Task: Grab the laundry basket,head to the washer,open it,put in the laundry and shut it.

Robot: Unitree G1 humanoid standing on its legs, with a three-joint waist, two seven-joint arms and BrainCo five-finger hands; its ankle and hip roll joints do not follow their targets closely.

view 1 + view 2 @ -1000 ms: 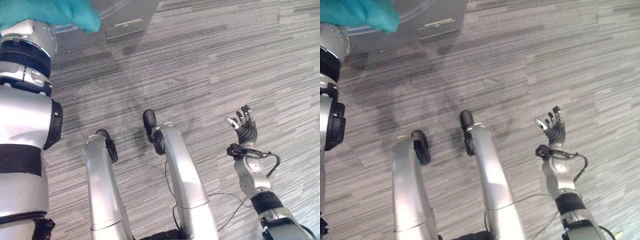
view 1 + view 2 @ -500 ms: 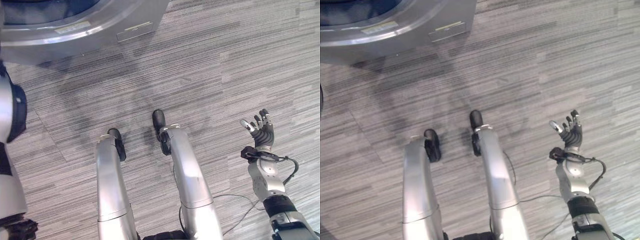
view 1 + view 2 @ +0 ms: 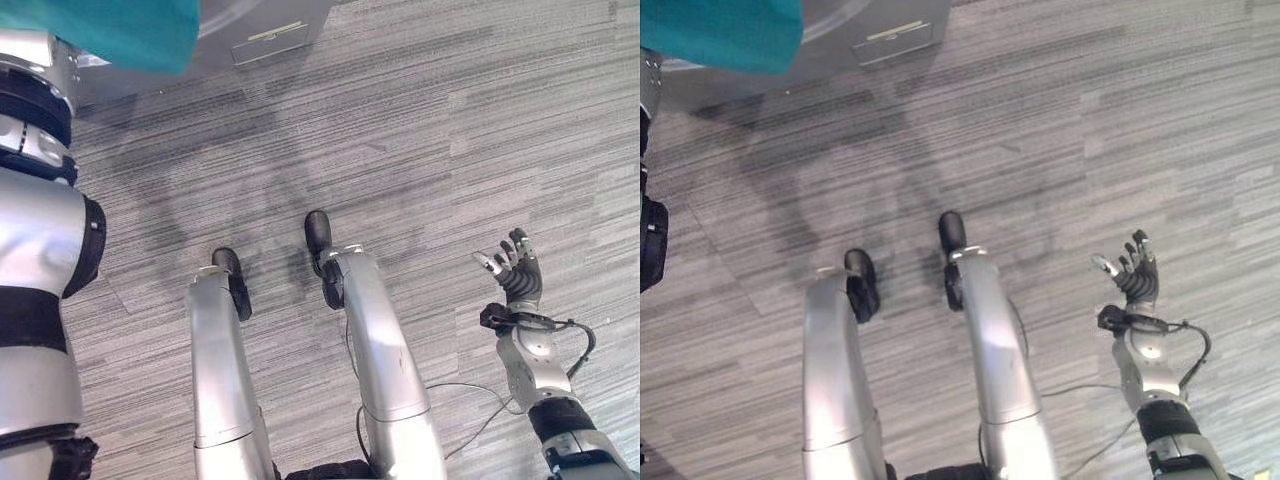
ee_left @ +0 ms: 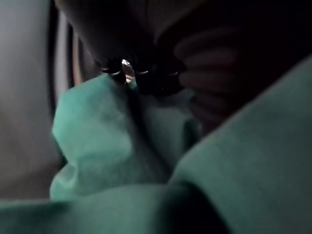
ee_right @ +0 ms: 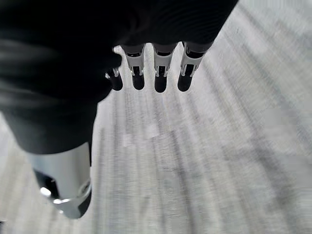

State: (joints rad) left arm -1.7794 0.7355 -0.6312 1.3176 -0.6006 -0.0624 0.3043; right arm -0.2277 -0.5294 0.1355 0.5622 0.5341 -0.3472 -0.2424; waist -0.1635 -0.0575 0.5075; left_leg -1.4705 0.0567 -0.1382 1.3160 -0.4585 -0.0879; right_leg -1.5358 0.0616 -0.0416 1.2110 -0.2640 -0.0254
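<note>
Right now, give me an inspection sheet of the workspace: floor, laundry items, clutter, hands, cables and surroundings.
Surface: grey striped floor, bare where it shows.
Job's things: teal cloth held up at the upper left, in front of the washer, whose grey front with a small panel lies along the top edge. Basket: nothing seen.
Clutter: nothing seen.
Hands: left hand buried in the teal cloth in its wrist view, grip unclear; right hand low on the right, fingers relaxed, holding nothing.
Cables: left out, the robot's own.
Surroundings: nothing seen beyond floor and washer.
</note>
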